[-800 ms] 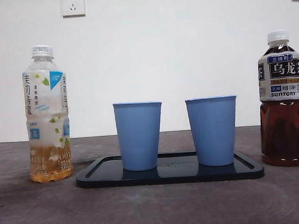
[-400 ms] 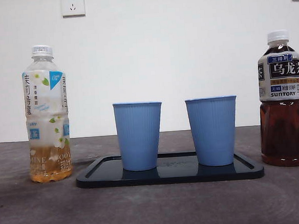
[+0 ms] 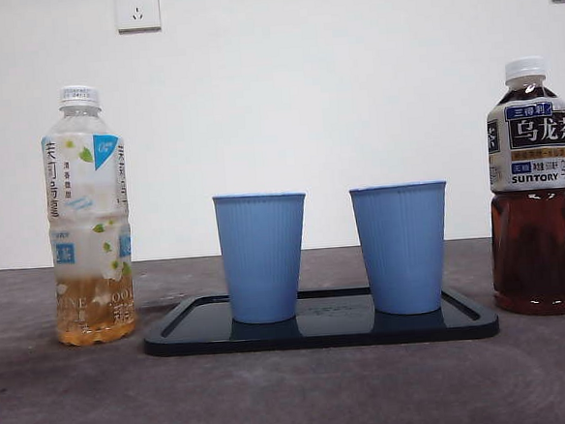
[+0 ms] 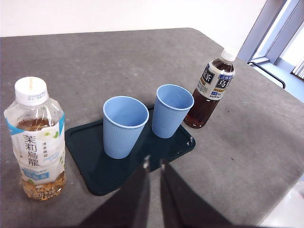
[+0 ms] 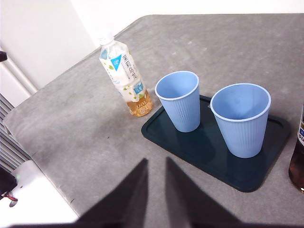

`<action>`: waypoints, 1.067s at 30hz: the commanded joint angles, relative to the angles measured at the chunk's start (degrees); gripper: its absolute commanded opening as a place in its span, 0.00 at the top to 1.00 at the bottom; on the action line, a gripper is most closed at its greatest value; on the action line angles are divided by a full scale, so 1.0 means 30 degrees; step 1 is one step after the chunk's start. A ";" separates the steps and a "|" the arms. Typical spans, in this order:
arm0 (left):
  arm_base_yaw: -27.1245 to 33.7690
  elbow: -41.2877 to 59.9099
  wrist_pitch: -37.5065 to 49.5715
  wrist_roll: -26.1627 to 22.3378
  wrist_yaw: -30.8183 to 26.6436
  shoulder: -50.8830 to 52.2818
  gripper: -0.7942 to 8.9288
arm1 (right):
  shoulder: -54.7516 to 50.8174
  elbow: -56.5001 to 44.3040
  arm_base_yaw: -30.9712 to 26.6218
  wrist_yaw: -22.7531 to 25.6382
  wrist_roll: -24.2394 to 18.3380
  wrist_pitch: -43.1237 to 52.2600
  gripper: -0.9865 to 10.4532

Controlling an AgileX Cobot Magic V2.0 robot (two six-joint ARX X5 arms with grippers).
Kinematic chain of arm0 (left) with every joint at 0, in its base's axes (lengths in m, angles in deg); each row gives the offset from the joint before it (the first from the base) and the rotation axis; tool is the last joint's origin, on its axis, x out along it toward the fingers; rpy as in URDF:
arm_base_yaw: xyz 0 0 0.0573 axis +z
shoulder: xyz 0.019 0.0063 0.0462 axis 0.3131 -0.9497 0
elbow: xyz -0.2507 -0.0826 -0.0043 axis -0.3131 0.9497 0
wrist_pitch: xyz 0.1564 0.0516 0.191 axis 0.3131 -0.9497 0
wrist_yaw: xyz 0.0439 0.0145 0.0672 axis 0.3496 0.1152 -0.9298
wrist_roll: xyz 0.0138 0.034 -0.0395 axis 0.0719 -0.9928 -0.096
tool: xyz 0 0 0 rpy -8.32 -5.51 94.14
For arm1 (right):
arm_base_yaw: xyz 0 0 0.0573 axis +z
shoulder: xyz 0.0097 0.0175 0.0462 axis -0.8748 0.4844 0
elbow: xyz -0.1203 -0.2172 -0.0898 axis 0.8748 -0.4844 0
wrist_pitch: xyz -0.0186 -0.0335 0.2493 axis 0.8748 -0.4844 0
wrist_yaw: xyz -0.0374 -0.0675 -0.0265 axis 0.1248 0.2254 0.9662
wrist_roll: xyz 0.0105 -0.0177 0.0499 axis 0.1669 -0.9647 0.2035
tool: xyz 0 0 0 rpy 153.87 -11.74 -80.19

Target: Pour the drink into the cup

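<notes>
Two blue ribbed cups, one on the left [image 3: 262, 257] and one on the right [image 3: 402, 248], stand upright and empty on a dark tray [image 3: 320, 334]. A pale jasmine tea bottle [image 3: 88, 216] with a white cap stands left of the tray, about a quarter full. Right of the tray is a dark oolong tea bottle [image 3: 530, 187], capped and mostly full. My left gripper [image 4: 153, 164] hovers high and well short of the tray [image 4: 90, 156], shut and empty. On the other side my right gripper [image 5: 156, 161] also hangs high, shut with nothing in it. Neither arm shows in the front view.
The grey table [image 3: 295, 395] runs to a white wall with sockets [image 3: 137, 8]. The table's edges lie near both bottles, seen past the oolong bottle [image 4: 211, 90] and beyond the jasmine bottle [image 5: 126, 78].
</notes>
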 commanded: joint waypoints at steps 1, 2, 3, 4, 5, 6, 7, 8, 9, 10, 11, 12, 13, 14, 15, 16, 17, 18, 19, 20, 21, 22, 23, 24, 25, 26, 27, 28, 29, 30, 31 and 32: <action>-0.0160 -0.0430 0.0262 -0.0095 0.0036 -0.0095 0.91 | 0.0051 0.0182 0.0066 -0.0044 -0.0270 0.0211 0.90; -0.0160 -0.0430 0.0270 -0.0095 0.0036 -0.0087 0.91 | 0.0051 0.0182 0.0066 -0.0044 -0.0270 0.0211 0.90; -0.0160 -0.0430 0.0270 -0.0095 0.0036 -0.0087 0.91 | 0.0051 0.0182 0.0066 -0.0044 -0.0277 0.0211 0.90; -0.0160 -0.0430 0.0270 -0.0095 0.0036 -0.0087 0.91 | 0.0051 0.0182 0.0066 -0.0044 -0.0277 0.0211 0.90; -0.0160 -0.0430 0.0270 -0.0095 0.0036 -0.0087 0.91 | 0.0051 0.0182 0.0066 -0.0044 -0.0270 0.0219 0.90; -0.0160 -0.0430 0.0270 -0.0095 0.0036 -0.0087 0.91 | 0.0051 0.0182 0.0066 -0.0044 -0.0270 0.0219 0.90; -0.0160 -0.0430 0.0270 -0.0095 0.0036 -0.0087 0.91 | 0.0051 0.0182 0.0066 -0.0044 -0.0270 0.0219 0.90; -0.0160 -0.0430 0.0270 -0.0095 0.0044 -0.0087 0.91 | 0.0051 0.0182 0.0066 -0.0044 -0.0277 0.0219 0.90; -0.0160 -0.0430 0.0270 -0.0095 0.0036 -0.0087 0.91 | 0.0051 0.0182 0.0066 -0.0044 -0.0270 0.0211 0.90; -0.0160 -0.0430 0.0270 -0.0095 0.0036 -0.0087 0.91 | 0.0051 0.0182 0.0066 -0.0044 -0.0277 0.0219 0.90; -0.0160 -0.0430 0.0270 -0.0095 0.0044 -0.0087 0.91 | 0.0051 0.0182 0.0066 -0.0044 -0.0270 0.0219 0.90; -0.0160 -0.0430 0.0270 -0.0095 0.0044 -0.0087 0.91 | 0.0051 0.0182 0.0066 -0.0044 -0.0270 0.0219 0.90; -0.0160 -0.0430 0.0277 -0.0095 0.0036 -0.0087 0.91 | 0.0051 0.0182 0.0066 -0.0044 -0.0277 0.0219 0.90; -0.0160 -0.0401 0.0321 -0.0095 0.0044 -0.0073 0.91 | 0.0051 0.0182 0.0066 -0.0044 -0.0270 0.0219 0.90; -0.0117 -0.0386 0.0255 -0.0095 0.0036 -0.0044 0.91 | 0.0051 0.0182 0.0066 -0.0044 -0.0277 0.0211 0.90; 0.0095 -0.0386 0.0240 -0.0095 0.0036 0.0058 0.91 | 0.0051 0.0182 0.0066 -0.0044 -0.0270 0.0219 0.90; 0.0444 -0.0350 0.0313 -0.0087 0.0044 0.0153 0.91 | 0.0051 0.0182 0.0066 -0.0044 -0.0270 0.0219 0.90; 0.0823 -0.0270 0.0423 -0.0095 0.0044 0.0160 0.91 | 0.0051 0.0182 0.0066 -0.0044 -0.0270 0.0211 0.90; 0.1450 -0.0015 0.0743 -0.0095 0.0044 0.0175 0.91 | 0.0051 0.0182 0.0066 -0.0044 -0.0270 0.0219 0.90; 0.2033 0.0291 0.1144 -0.0117 0.0044 0.0233 0.91 | 0.0051 0.0182 0.0066 -0.0044 -0.0270 0.0219 0.90; 0.2827 0.0721 0.1625 -0.0495 0.0044 0.0328 0.91 | 0.0051 0.0182 0.0066 -0.0044 -0.0270 0.0219 0.90; 0.3796 0.1260 0.2164 -0.1297 0.0036 0.0430 0.91 | 0.0051 0.0182 0.0066 -0.0044 -0.0270 0.0219 0.90; 0.4677 0.1829 0.2718 -0.1763 0.0036 0.0583 0.91 | 0.0051 0.0182 0.0066 -0.0044 -0.0270 0.0219 0.90; 0.5595 0.2543 0.3417 -0.2127 0.0036 0.0801 0.91 | 0.0051 0.0182 0.0066 -0.0044 -0.0277 0.0219 0.90; 0.6754 0.3636 0.4546 -0.2317 0.0036 0.1195 0.91 | 0.0051 0.0182 0.0066 -0.0044 -0.0270 0.0219 0.90; 0.7519 0.4510 0.5442 -0.2310 0.0036 0.1545 0.91 | 0.0051 0.0182 0.0066 -0.0044 -0.0270 0.0211 0.90; 0.8196 0.5457 0.6382 -0.2310 0.0036 0.1967 0.91 | 0.0051 0.0182 0.0066 -0.0044 -0.0277 0.0219 0.90; 0.8990 0.6776 0.7541 -0.2310 0.0036 0.2623 0.91 | 0.0051 0.0182 0.0066 -0.0044 -0.0270 0.0219 0.90; 0.9486 0.7679 0.8196 -0.2302 0.0036 0.3169 0.91 | 0.0051 0.0182 0.0066 -0.0044 -0.0277 0.0219 0.90; 0.9908 0.8561 0.8655 -0.2310 0.0036 0.3767 0.91 | 0.0051 0.0182 0.0066 -0.0044 -0.0277 0.0219 0.90; 1.0353 0.9741 0.9187 -0.2310 0.0036 0.4590 0.91 | 0.0051 0.0182 0.0066 -0.0044 -0.0270 0.0219 0.90; 1.0557 1.0528 0.9428 -0.2317 0.0036 0.5151 0.91 | 0.0051 0.0182 0.0066 -0.0051 -0.0270 0.0219 0.90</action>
